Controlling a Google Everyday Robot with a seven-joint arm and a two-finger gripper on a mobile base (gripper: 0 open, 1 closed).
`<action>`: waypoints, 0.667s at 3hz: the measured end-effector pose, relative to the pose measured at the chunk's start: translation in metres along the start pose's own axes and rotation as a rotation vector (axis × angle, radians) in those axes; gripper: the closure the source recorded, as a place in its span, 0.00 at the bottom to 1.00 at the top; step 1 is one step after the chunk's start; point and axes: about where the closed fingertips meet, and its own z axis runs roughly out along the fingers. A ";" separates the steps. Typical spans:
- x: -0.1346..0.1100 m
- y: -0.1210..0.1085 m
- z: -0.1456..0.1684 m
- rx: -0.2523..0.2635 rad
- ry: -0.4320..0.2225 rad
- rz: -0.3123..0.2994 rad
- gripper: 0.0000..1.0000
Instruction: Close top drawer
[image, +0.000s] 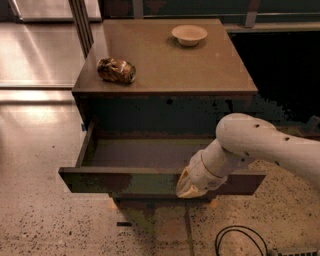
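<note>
Well, from my side of the link, the floor (35, 150) takes up the left of the view, glossy further back and speckled nearer the camera. On the brown table (165, 70), toward its left edge, lies a crumpled object (116, 70), shiny and brown, maybe a crushed can or a wrapper; I cannot tell which. Below the tabletop the top drawer (120, 181) stands pulled well out toward the camera. Its grey-brown inner floor is open to view, and its long dark front panel shows a paler greenish scuffed stretch near the middle. Further back on the table, right of centre, sits a small pale bowl (189, 34), upright and well apart from the crumpled object. The end effector (187, 186) sits against the outer face of the drawer front, right of its middle. It is shut, but I cannot tell whether it has hold of anything. The white arm (260, 145) comes in from the right edge and bends down over the drawer's right part. A dark cable (240, 240) loops on the floor at the lower right
</note>
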 end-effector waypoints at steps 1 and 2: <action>-0.005 -0.023 -0.006 0.037 0.013 -0.025 1.00; -0.010 -0.047 -0.010 0.081 0.016 -0.045 1.00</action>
